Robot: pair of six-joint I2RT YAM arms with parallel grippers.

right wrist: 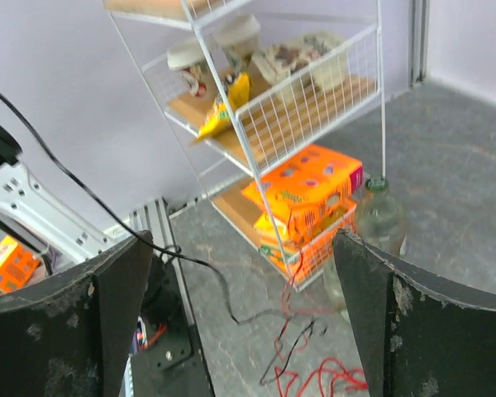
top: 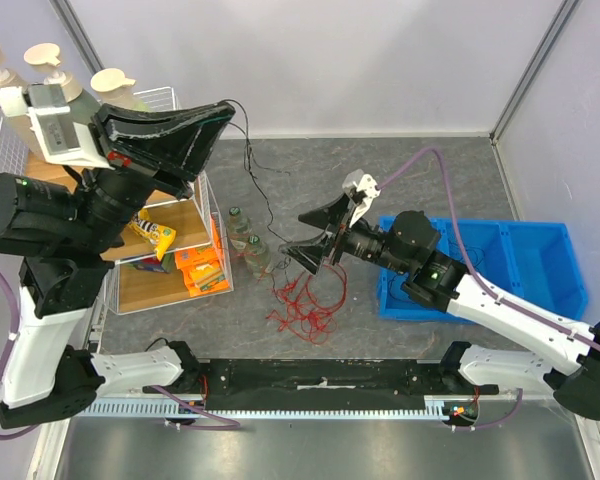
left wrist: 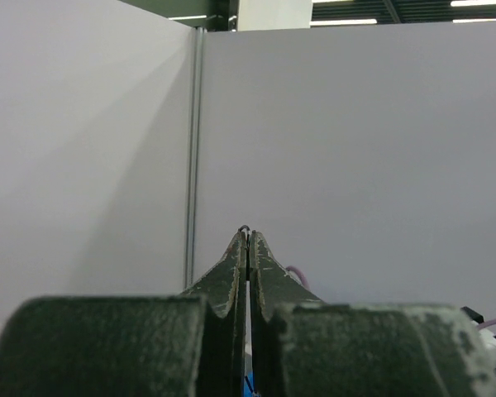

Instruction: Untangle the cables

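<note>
Cable untangling, mid-separation: the left gripper [top: 224,109], held high above the wire rack [top: 168,96], is pinched tight on the end of a thin black cable [top: 263,190]. The left wrist view shows its jaws pressed together with a sliver of dark wire peeping out at the very tip. From there the black cable drops in a long slack line across the grey table [top: 430,170] to a loose knot of red cables [top: 302,308], which lies on the tabletop just in front of a row of glass bottles [top: 246,245] and near the rack's stack of orange boxes [top: 200,268]. The right gripper [top: 298,240] hovers well above the table with its jaws spread wide and nothing between them. Its own camera looks past both fingers to red loops at the bottom of the view and the black line crossing on the left. A blue bin [top: 540,250] sits behind the right arm, well apart from the wires

The step in hand appears to be drawing the black cable out of the red ones. The next move likely calls for the right gripper to close on the hanging black cable, up in the air. The wires are thin and springy, so a grab could snag extra strands or drag the whole knot towards the bottles
</note>
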